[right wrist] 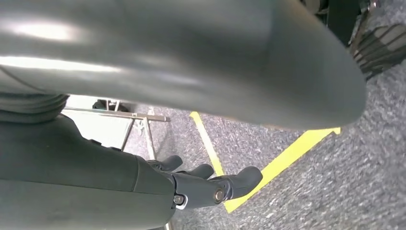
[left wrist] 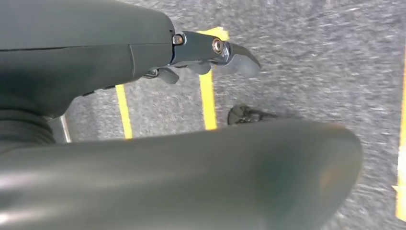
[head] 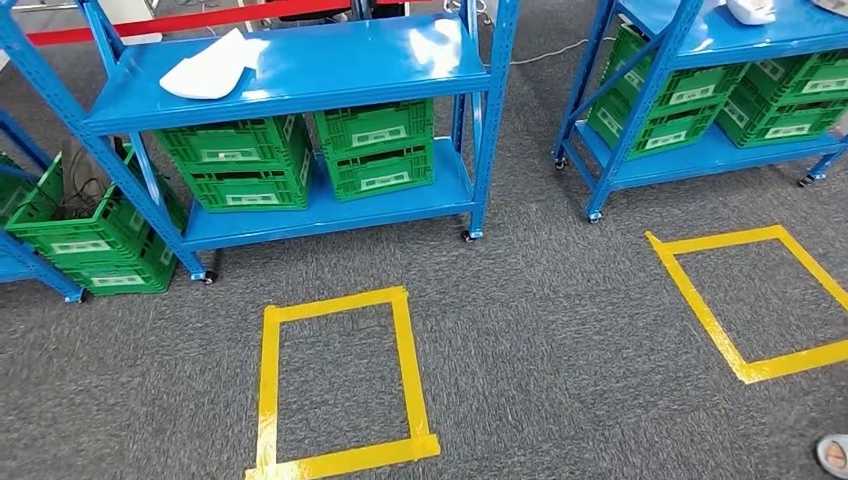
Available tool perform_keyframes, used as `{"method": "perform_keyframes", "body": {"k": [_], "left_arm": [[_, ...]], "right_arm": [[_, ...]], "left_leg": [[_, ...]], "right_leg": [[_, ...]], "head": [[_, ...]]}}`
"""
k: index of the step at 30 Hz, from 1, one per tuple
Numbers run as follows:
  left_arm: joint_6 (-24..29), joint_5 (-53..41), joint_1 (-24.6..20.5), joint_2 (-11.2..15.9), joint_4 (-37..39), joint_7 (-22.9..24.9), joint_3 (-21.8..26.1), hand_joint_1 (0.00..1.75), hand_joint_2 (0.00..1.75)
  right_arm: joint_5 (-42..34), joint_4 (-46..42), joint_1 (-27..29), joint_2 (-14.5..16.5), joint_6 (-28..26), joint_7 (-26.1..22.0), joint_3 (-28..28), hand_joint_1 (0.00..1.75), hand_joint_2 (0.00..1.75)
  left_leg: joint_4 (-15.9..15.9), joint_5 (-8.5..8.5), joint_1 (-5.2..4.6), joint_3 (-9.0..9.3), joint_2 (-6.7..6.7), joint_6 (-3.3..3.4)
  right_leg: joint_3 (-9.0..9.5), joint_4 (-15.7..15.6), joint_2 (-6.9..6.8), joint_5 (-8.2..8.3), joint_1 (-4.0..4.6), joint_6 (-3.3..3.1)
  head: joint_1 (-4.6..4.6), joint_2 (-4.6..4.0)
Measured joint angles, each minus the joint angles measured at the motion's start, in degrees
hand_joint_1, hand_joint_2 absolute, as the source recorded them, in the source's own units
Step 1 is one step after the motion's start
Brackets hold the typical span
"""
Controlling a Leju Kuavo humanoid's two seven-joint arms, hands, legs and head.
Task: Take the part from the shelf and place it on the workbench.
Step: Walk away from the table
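Presently both arms hang at the robot's sides, well short of the work. The left hand (left wrist: pixel 210 55) shows dark fingers loosely apart over grey carpet, nothing in them; the right hand (right wrist: pixel 210 184) reads the same, fingers spread and empty above a strip of yellow floor tape.

The likely part, a flat white moulded plastic piece (head: pixel 212 68), lies on the top deck of the blue steel shelf (head: pixel 330 70), at its left end and close to the front edge. A second white piece (head: pixel 752 10) sits on the top of the right-hand blue shelf (head: pixel 690 40), cropped by the frame edge. Green slatted plastic crates (head: pixel 240 165) fill the lower tiers. A yellow taped rectangle (head: pixel 335 385) marks the carpet in front of the left shelf. No table is visible.

Risks, as judged:
- Wrong target. Two similar white pieces are present; the task does not say which, and a choice of the wrong shelf is possible.
- Poor stance. Stopping off the taped rectangle would leave the part at a long reach towards the far left.
- Weak grasp. The piece looks thin and smooth; a shallow pinch could let it slide or drop off the deck edge.
- Collision. The blue uprights flank the part closely on the left.
- A shoe tip (head: pixel 833 455) at the near right suggests a person close by during walking.
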Motion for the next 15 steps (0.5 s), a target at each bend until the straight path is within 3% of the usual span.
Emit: {"method": "perform_keyframes", "body": {"k": [1,3,5,8,9,10,11,13,15], "left_arm": [[-0.03,0.05,0.05,0.01,0.01,0.02,-0.01,0.0,0.0],[-0.04,0.15,0.25,-0.04,0.03,0.03,-0.01,0.0,0.0],[-0.02,0.23,0.17,-0.1,0.05,-0.02,-0.01,0.0,0.0],[0.01,0.26,-0.34,-0.09,0.04,-0.07,-0.03,0.0,0.0],[0.03,0.29,-0.36,-0.09,0.05,-0.06,-0.03,0.0,0.0],[0.04,0.33,-0.3,-0.09,0.05,-0.05,-0.03,0.0,0.0],[0.07,0.37,-0.22,-0.09,0.06,-0.06,-0.04,0.0,0.0],[0.13,0.42,-0.15,-0.16,0.05,-0.12,-0.05,0.0,0.0],[0.18,0.43,-0.26,-0.25,0.01,-0.19,-0.06,0.0,0.0]], "right_arm": [[-0.01,0.01,-0.07,0.03,0.0,0.06,0.02,0.0,0.0],[-0.05,-0.01,-0.15,0.0,0.01,0.16,0.06,0.0,0.0],[-0.11,-0.03,-0.14,-0.05,0.0,0.19,0.09,0.0,0.0],[-0.17,-0.04,-0.26,-0.04,0.01,0.21,0.12,0.0,0.0],[-0.2,-0.04,-0.23,-0.04,0.01,0.23,0.16,0.0,0.0],[-0.22,-0.04,-0.15,-0.04,0.01,0.29,0.23,0.0,0.0],[-0.24,-0.04,-0.07,-0.04,0.01,0.4,0.32,0.0,0.0],[-0.26,-0.03,0.07,-0.14,0.0,0.69,0.47,0.0,0.0],[-0.28,-0.01,-0.02,-0.27,-0.01,0.87,0.52,0.0,0.0]], "left_leg": [[-0.3,-0.63,-0.15,0.14,-0.04,0.29],[-1.46,1.35,0.28,1.48,-0.04,1.0],[-2.02,1.97,0.72,2.39,0.04,1.37],[-2.12,1.4,0.64,2.8,-0.03,1.74],[-2.12,1.08,0.56,3.08,-0.07,1.81],[-2.12,0.72,0.47,3.52,-0.13,1.85],[-2.12,0.34,0.34,4.09,-0.19,1.87],[-2.19,-0.44,0.05,5.05,-0.25,1.76],[-2.43,-0.92,-0.03,5.49,-0.24,1.38]], "right_leg": [[0.14,-0.04,0.02,-0.32,0.14,0.37],[0.78,-0.01,0.08,-1.24,0.46,1.01],[0.2,2.89,0.04,-3.12,0.54,1.62],[-6.57,13.61,-0.07,-7.04,0.33,2.22],[-8.49,15.76,-0.07,-6.88,0.32,2.21],[-9.41,15.73,-0.07,-5.38,0.37,2.04],[-9.27,13.46,-0.07,-2.77,0.47,1.71],[-7.3,6.06,-0.11,2.36,0.91,0.5],[-5.5,1.8,-0.17,3.94,1.33,-0.5]], "head": [[-0.2,0.0],[-0.44,0.0],[0.05,0.0],[1.09,0.0],[1.38,0.0],[1.67,0.0],[1.99,0.0],[2.52,0.0],[2.68,0.0]]}}
